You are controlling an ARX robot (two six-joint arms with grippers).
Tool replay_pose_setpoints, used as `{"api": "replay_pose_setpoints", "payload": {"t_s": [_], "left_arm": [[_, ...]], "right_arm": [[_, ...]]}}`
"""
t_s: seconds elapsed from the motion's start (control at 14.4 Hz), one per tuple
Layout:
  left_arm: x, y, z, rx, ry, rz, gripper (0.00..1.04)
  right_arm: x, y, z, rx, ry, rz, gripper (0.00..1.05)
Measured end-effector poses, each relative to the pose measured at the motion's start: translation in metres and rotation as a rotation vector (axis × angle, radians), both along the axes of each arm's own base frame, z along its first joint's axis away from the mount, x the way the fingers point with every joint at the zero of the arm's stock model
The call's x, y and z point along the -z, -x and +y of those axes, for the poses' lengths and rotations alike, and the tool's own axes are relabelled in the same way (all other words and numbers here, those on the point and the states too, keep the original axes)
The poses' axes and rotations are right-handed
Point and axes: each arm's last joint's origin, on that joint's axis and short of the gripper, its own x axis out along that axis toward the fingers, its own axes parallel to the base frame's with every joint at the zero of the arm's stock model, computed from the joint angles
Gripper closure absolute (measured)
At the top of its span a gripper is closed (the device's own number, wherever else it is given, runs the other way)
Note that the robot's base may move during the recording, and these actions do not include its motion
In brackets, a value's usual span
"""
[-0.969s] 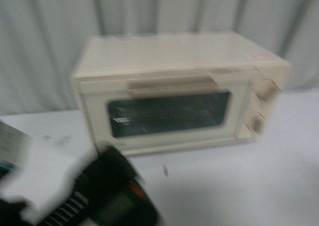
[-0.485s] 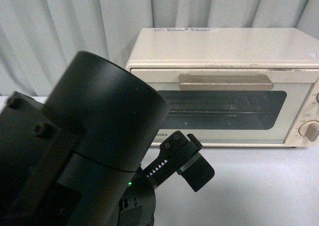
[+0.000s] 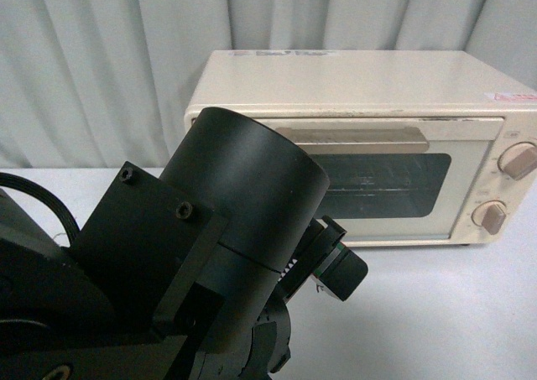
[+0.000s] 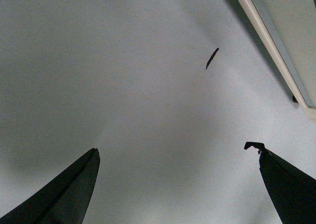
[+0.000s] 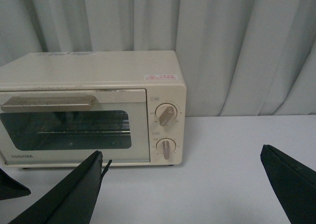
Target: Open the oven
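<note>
Front view: a cream-white boxy toaster oven [image 3: 394, 82] stands in the upper right of the frame on a white table [image 3: 445, 313], in front of a pale grey pleated curtain [image 3: 92, 61]. Its door is shut. A tan bar handle [image 3: 357, 138] runs along the top of the door, above the dark glass window [image 3: 390, 183], and wire bars show faintly behind the glass. Two beige knobs [image 3: 518, 159] sit one above the other at the right edge of the frame. The black, barrel-shaped left arm [image 3: 243, 187] fills the lower left and centre and hides the oven's lower left corner and the left end of the door.

Left wrist view: the left gripper [image 4: 174, 150] is spread wide with nothing between its two dark fingers, only bare tabletop. A small dark sliver [image 4: 212, 58] lies on the table, and the cream lower edge of the oven shows beyond it, clear of both fingers.

Right wrist view: the right gripper [image 5: 181, 152] is likewise spread wide and holds nothing. It faces the oven's front from well back, and the TOSHIBA lettering is readable on the door's lower corner.
</note>
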Motion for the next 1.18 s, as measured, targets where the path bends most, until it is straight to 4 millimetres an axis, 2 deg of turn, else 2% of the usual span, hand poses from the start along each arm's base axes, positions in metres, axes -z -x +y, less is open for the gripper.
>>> {"api": "replay_pose_setpoints", "payload": {"t_s": [0.48, 0.97, 1.04, 1.11, 1.18], "left_arm": [[0.025, 0.0, 0.002, -0.055, -0.097, 0.027, 0.07], [0.026, -0.003, 0.0, -0.053, -0.098, 0.02, 0.07], [0.026, -0.003, 0.0, -0.054, -0.098, 0.021, 0.07], [0.026, -0.004, 0.001, -0.055, -0.099, 0.02, 0.07], [0.026, -0.004, 0.001, -0.054, -0.099, 0.021, 0.07]], "right_arm": [[0.0, 0.0, 0.0, 0.0, 0.0, 0.0, 0.06], [0.0, 0.0, 0.0, 0.0, 0.0, 0.0, 0.06], [-0.001, -0.004, 0.006, 0.177, 0.084, 0.107, 0.06], [-0.046, -0.015, -0.004, 0.481, 0.197, 0.03, 0.06], [-0.075, -0.032, -0.005, 0.457, 0.242, -0.039, 0.06]]}}
